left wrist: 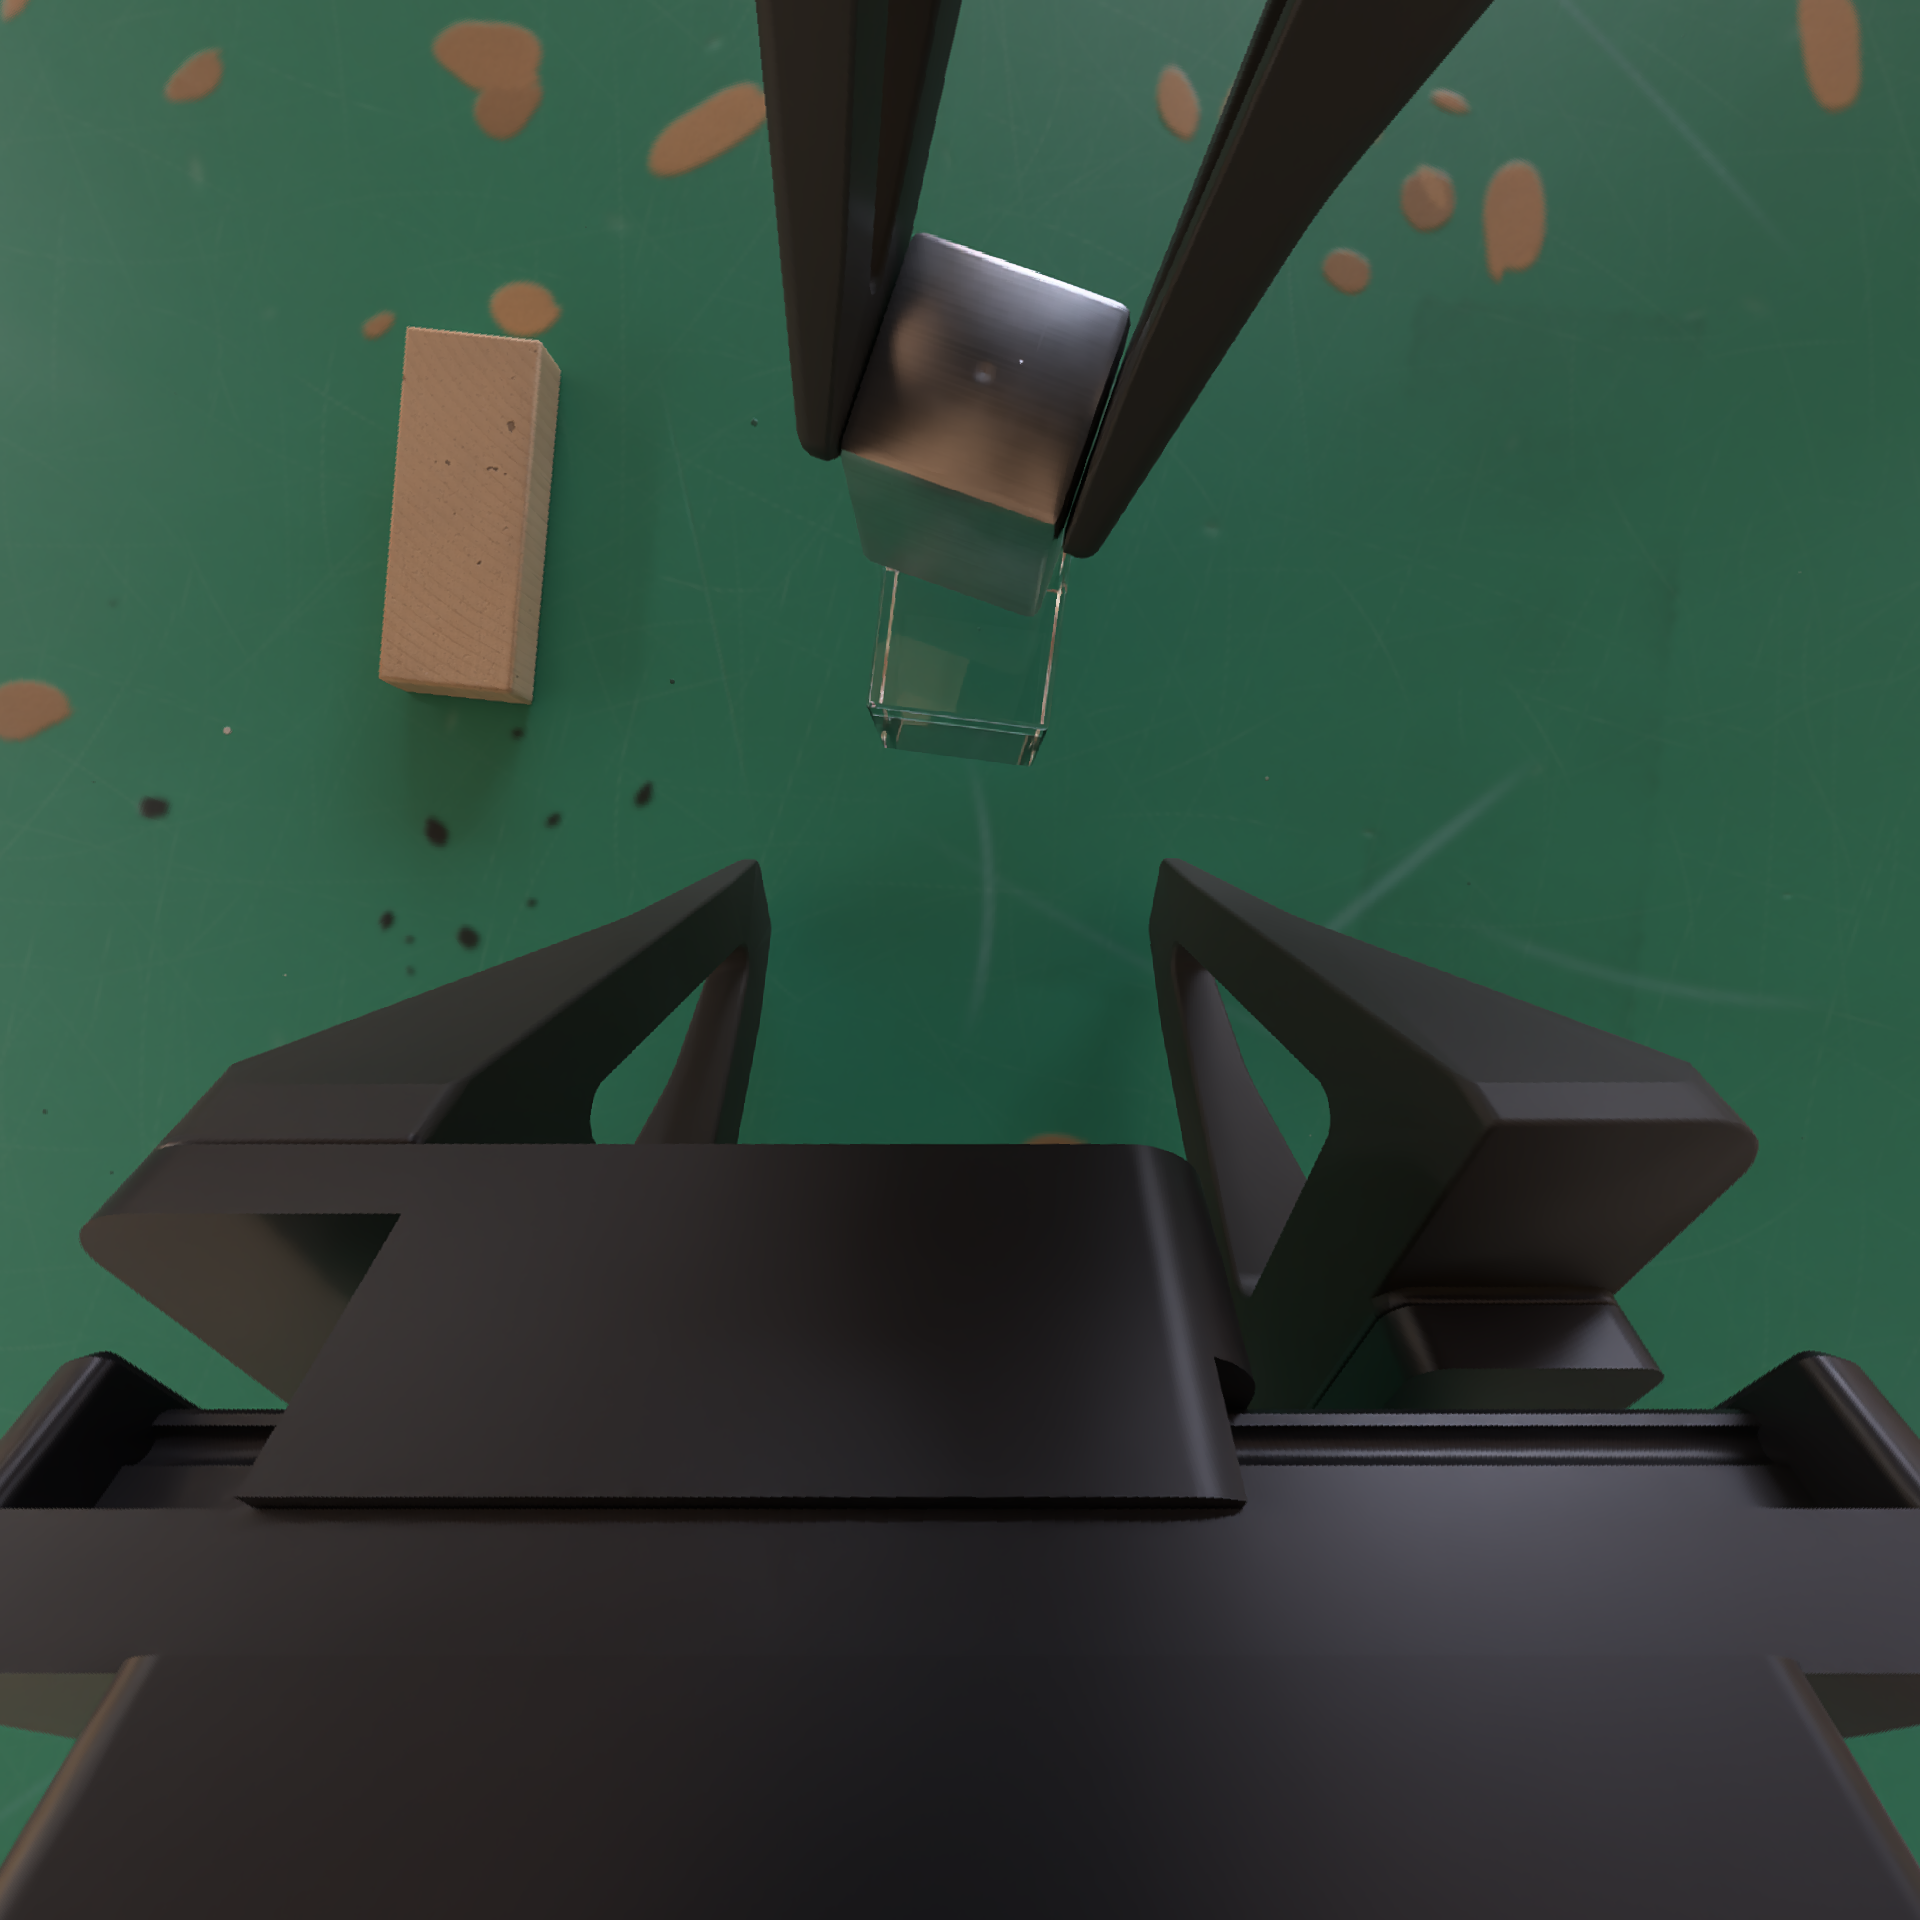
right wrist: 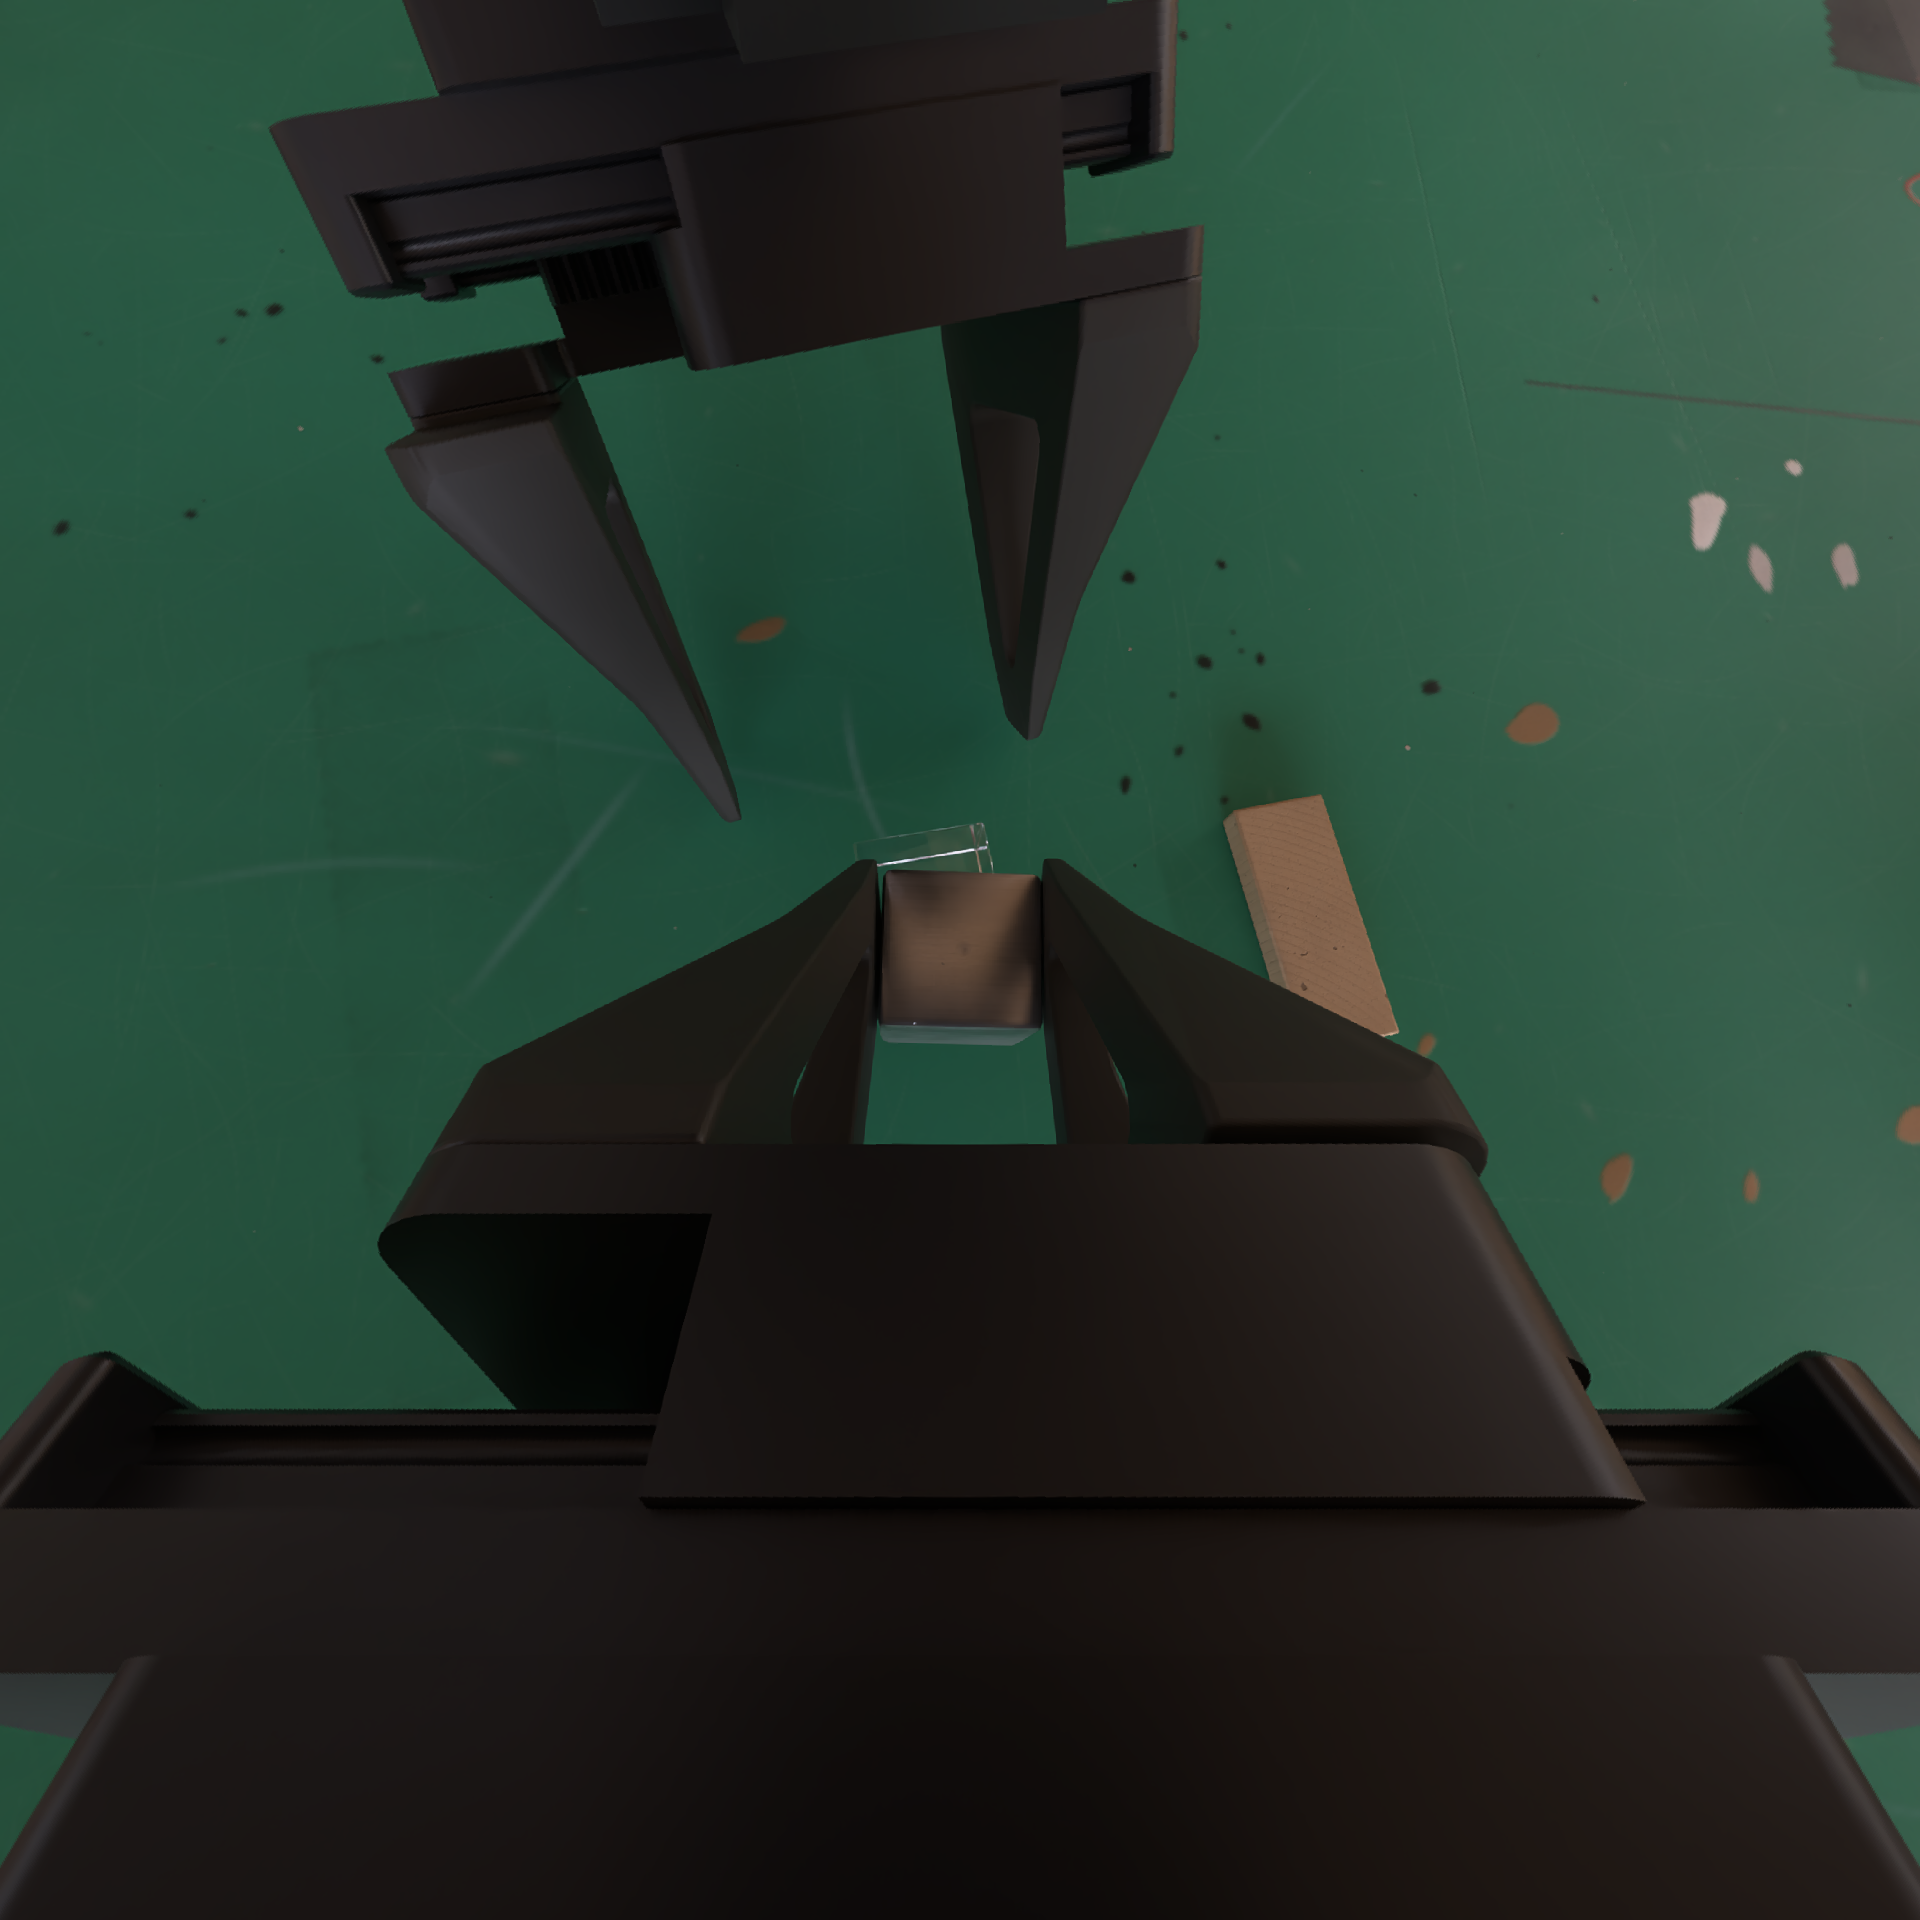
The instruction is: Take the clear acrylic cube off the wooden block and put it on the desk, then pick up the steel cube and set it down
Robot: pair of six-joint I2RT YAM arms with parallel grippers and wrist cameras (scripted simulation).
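Steel cube (right wrist: 958,951) in right claw (right wrist: 961,883), partly hiding clear acrylic cube (right wrist: 935,842)

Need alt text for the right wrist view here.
The right gripper fingers clamp the steel cube above the green desk. The clear acrylic cube sits just beyond, the left gripper hangs open opposite, and the wooden block lies aside.

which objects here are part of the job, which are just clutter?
In the job:
steel cube, clamped in the right gripper
clear acrylic cube, on the green desk, off the block
wooden block, lying bare
left gripper, open, empty

Lying about:
tan paint spots and dark specks on the desk
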